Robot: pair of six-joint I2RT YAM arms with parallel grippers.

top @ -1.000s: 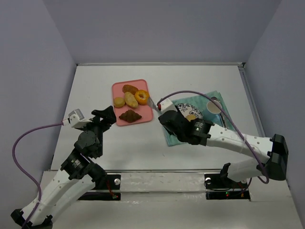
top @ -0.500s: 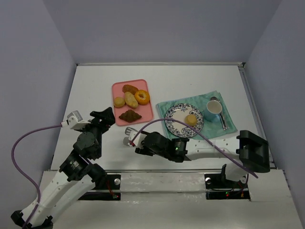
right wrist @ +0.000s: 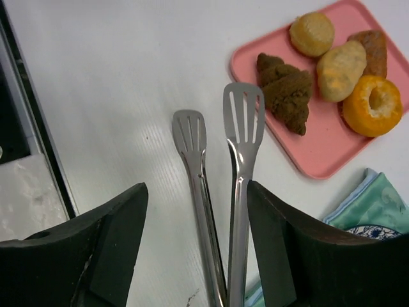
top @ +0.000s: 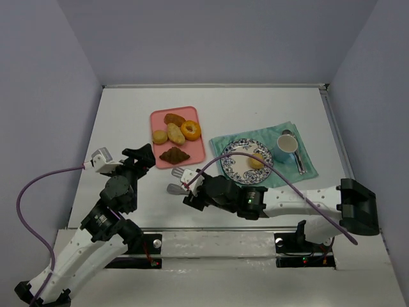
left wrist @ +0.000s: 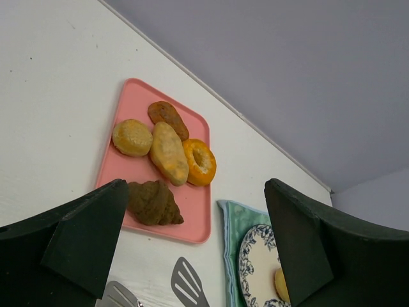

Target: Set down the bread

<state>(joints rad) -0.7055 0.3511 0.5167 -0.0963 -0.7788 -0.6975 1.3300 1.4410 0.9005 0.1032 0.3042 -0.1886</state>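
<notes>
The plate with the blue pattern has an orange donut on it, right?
No. The plate with the blue pattern has the small pale bun on it; the orange donut lies on the pink tray. The top view shows this.

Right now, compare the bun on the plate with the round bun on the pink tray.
The bread is pale tan-yellow; the tray bun is deeper golden. The bread sits alone on the patterned plate; the tray bun lies among other pastries on the pink tray. Both are small, round and plain.
</notes>
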